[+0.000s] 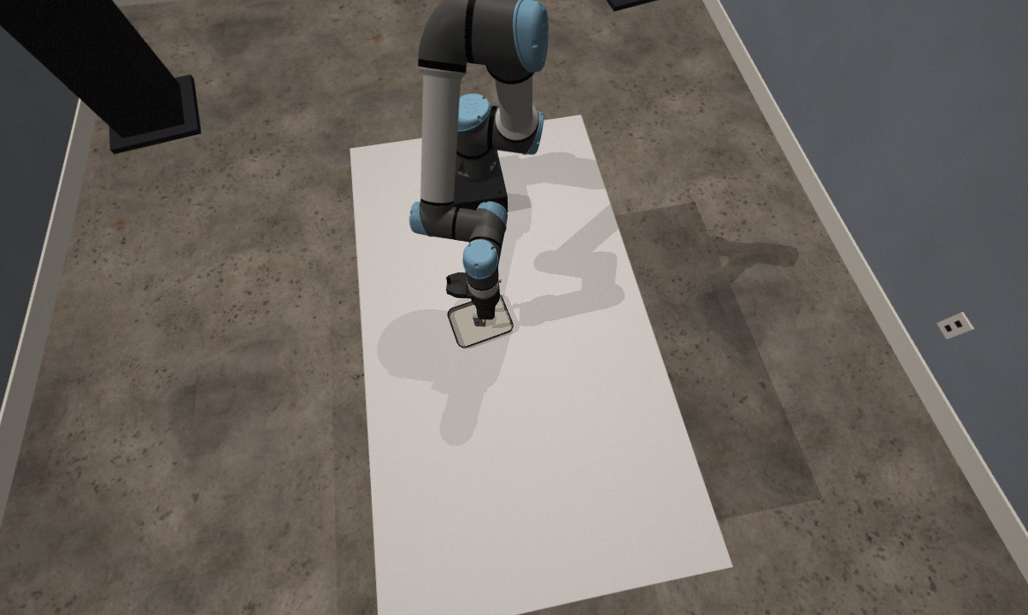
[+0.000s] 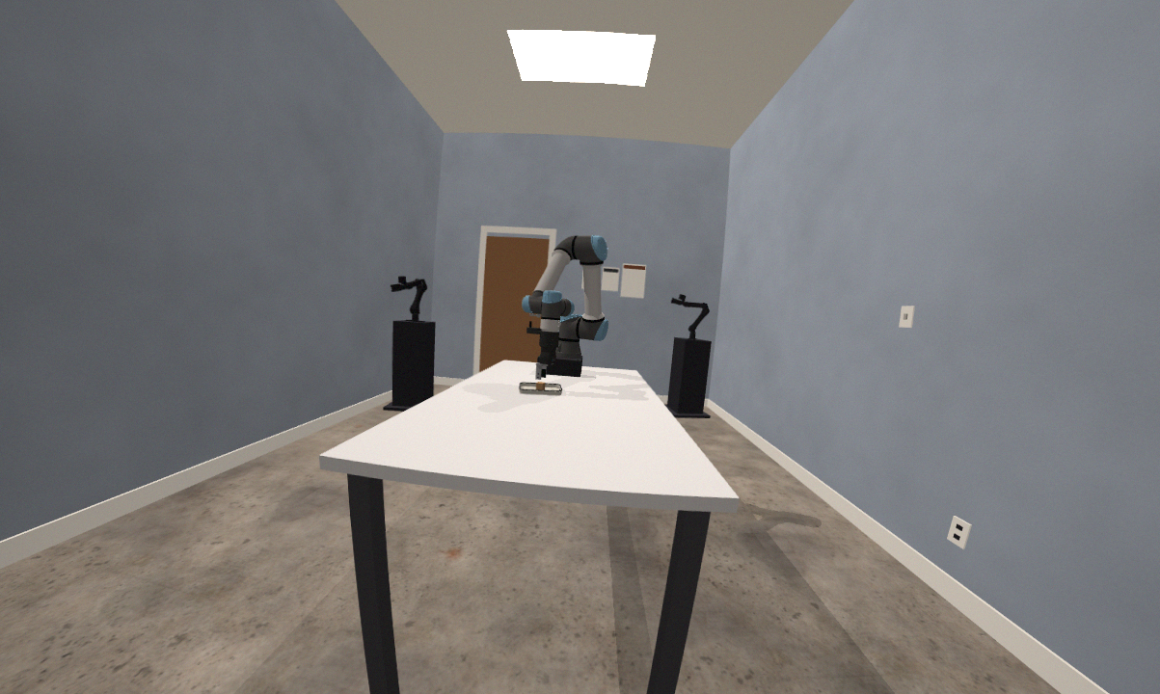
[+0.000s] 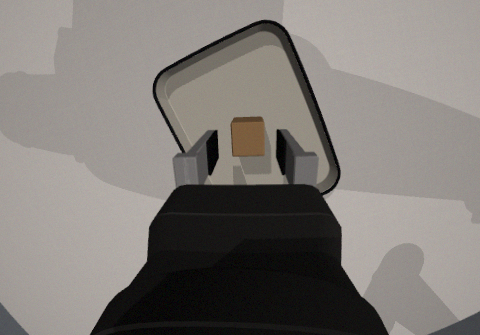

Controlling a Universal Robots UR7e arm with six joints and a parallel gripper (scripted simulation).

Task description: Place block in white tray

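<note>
In the wrist view a small brown block (image 3: 248,137) rests on the floor of the white tray (image 3: 246,103), which has a dark rim and rounded corners. My gripper (image 3: 247,143) is open, its two grey fingers standing apart on either side of the block with a gap on each side. It is a little above the tray. In the top view the gripper (image 1: 484,319) hangs over the tray (image 1: 479,327) near the middle of the white table. In the exterior view the tray (image 2: 539,390) looks low and flat below the gripper (image 2: 543,372).
The arm's base (image 1: 477,179) stands on the table behind the tray. Two black pedestals (image 2: 412,362) (image 2: 687,376) with small arms stand on the floor beside the table's far end.
</note>
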